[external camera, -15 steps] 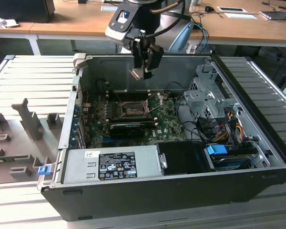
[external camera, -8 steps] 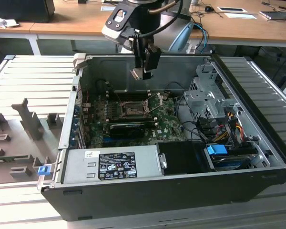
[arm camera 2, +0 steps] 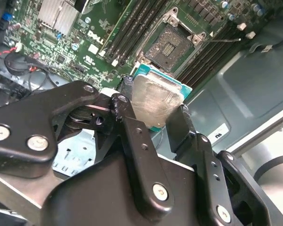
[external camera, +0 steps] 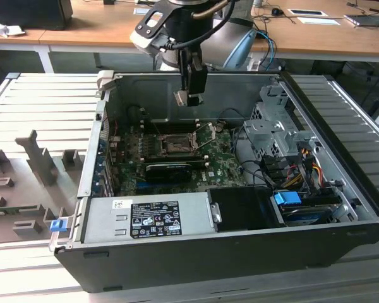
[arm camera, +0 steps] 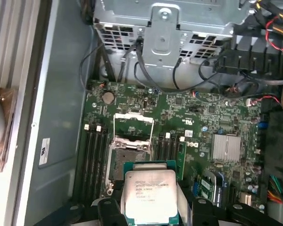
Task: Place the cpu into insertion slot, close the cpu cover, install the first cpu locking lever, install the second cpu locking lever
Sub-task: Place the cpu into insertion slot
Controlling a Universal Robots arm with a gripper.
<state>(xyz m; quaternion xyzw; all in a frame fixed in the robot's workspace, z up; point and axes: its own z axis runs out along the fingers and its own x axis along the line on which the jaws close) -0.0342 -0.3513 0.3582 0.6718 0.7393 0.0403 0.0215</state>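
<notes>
My gripper (external camera: 187, 95) hangs above the open computer case, shut on the cpu (external camera: 182, 98). The cpu is a pale silver square chip with a teal edge, pinched between the two black fingers (arm camera 2: 130, 123) in both wrist views (arm camera: 150, 195). Below it the insertion slot (arm camera: 125, 162) lies bare, dark with a silver rim, on the green motherboard (arm camera: 198, 117). The cpu cover (arm camera: 133, 126) stands swung up at the slot's right side. A thin locking lever (external camera: 206, 130) sticks up beside the slot (external camera: 174, 144), and another lever (arm camera 2: 225, 41) shows as a thin wire.
A long black graphics card (external camera: 170, 169) lies just in front of the slot. Memory slots (arm camera: 93, 155) flank it, with a finned heatsink (arm camera: 225, 147) nearby. The power supply (external camera: 148, 218), drive cage (external camera: 275, 126) and loose cables (external camera: 306, 165) crowd the case (external camera: 341, 189).
</notes>
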